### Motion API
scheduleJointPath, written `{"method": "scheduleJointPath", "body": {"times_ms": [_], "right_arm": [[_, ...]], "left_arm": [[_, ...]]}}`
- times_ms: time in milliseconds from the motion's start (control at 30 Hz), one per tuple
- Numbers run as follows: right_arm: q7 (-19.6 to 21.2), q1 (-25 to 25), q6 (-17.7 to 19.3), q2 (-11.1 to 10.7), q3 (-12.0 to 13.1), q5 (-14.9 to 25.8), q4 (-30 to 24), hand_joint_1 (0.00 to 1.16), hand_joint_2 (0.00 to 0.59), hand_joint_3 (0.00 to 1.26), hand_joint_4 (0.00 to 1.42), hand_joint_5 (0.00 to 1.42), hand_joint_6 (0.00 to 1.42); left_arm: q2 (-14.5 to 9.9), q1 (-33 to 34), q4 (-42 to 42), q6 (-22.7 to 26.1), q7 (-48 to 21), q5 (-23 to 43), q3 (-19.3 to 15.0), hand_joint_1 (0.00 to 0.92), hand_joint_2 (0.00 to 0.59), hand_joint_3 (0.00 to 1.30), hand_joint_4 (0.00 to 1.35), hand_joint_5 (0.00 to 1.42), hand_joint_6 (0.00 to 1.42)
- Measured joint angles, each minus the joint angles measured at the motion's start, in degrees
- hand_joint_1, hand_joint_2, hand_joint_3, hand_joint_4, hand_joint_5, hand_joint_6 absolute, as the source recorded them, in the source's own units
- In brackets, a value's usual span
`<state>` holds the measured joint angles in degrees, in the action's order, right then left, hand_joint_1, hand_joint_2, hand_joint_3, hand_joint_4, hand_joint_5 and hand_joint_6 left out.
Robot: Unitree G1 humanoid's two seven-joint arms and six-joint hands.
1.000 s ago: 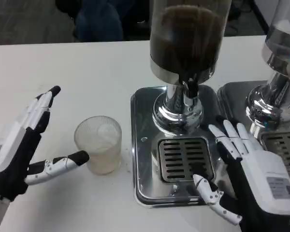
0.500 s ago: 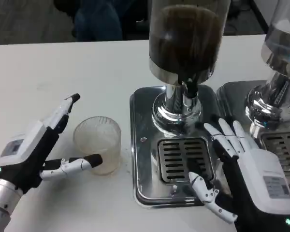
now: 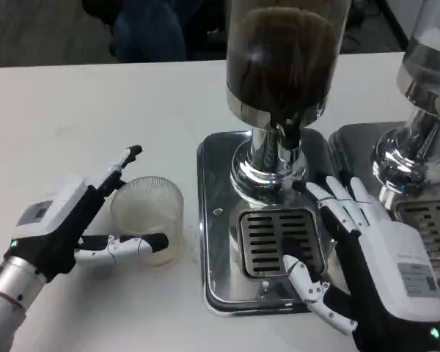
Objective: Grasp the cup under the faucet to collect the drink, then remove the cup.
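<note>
Cup (image 3: 147, 216) is standing on the white table (image 3: 95, 103), left of the dispenser's steel tray (image 3: 218, 213), not under the faucet (image 3: 289, 136). Left hand (image 3: 73, 224) is bracketing it with fingers spread wide; contact is hard to judge. Right hand (image 3: 374, 257) is resting open over the tray's right edge, partly cut off below.

Top of the dark drink tank (image 3: 282, 51) runs off the upper edge, and the second dispenser (image 3: 425, 125) is sliced by the right edge (whether the cup (image 3: 148, 216) holds anything, can't tell).
</note>
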<state>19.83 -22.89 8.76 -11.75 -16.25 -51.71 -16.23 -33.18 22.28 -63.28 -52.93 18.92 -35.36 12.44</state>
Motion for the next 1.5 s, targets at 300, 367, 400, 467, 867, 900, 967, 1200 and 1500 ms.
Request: {"method": "scheduleJointPath", "body": {"times_ms": [300, 367, 400, 467, 867, 900, 967, 1200, 1500], "right_arm": [[0.0, 0.26, 0.42, -0.03, -0.05, 1.45, 0.0, 0.24, 0.453, 0.22, 0.13, 0.04, 0.08], [0.0, 0.53, 0.55, -0.06, -0.04, 1.73, 0.0, 0.24, 0.45, 0.22, 0.13, 0.04, 0.08], [0.0, 0.65, 0.71, -0.08, -0.04, 1.97, 0.0, 0.23, 0.446, 0.22, 0.13, 0.05, 0.09], [0.0, 0.74, 0.84, -0.12, -0.03, 2.2, 0.0, 0.23, 0.444, 0.23, 0.13, 0.05, 0.09], [-0.01, 0.85, 1.74, -0.36, 0.29, 3.85, 0.04, 0.24, 0.453, 0.24, 0.18, 0.06, 0.09], [-0.01, 0.9, 1.83, -0.39, 0.3, 3.9, 0.07, 0.24, 0.453, 0.24, 0.18, 0.06, 0.09], [-0.01, 1.01, 2.01, -0.42, 0.31, 4.04, 0.1, 0.24, 0.453, 0.25, 0.18, 0.07, 0.1], [-0.16, 1.85, 2.54, -0.97, 0.61, 5.56, 0.34, 0.24, 0.453, 0.25, 0.21, 0.07, 0.1], [-0.27, 2.61, 2.8, -2.07, 0.79, 6.47, 0.95, 0.24, 0.453, 0.25, 0.22, 0.09, 0.11]], "left_arm": [[0.51, 1.21, -1.45, -0.01, -0.81, 1.25, 1.43, 0.308, 0.034, 0.13, 0.16, 0.4, 0.35], [0.54, 1.42, -1.45, 0.0, -0.79, 1.27, 1.75, 0.312, 0.035, 0.14, 0.17, 0.41, 0.37], [0.64, 1.57, -1.45, 0.02, -0.78, 1.28, 1.9, 0.316, 0.037, 0.16, 0.18, 0.42, 0.38], [0.85, 1.76, -1.5, 0.04, -0.78, 1.3, 2.04, 0.319, 0.039, 0.2, 0.22, 0.45, 0.41], [2.82, 2.11, -2.5, 0.04, 0.52, 2.89, 2.15, 0.374, 0.076, 0.43, 0.48, 0.75, 0.88], [3.0, 2.1, -2.54, 0.05, 0.75, 3.07, 2.15, 0.381, 0.079, 0.45, 0.5, 0.76, 0.91], [3.25, 2.03, -2.55, 0.1, 1.47, 3.12, 2.15, 0.39, 0.083, 0.49, 0.53, 0.81, 0.97], [3.98, 0.85, -2.58, 0.71, 6.3, 3.14, 2.15, 0.421, 0.078, 0.6, 0.64, 0.93, 1.13], [3.96, 0.21, -2.58, 1.7, 10.43, 1.74, 2.46, 0.437, 0.059, 0.67, 0.72, 0.99, 1.22]]}}
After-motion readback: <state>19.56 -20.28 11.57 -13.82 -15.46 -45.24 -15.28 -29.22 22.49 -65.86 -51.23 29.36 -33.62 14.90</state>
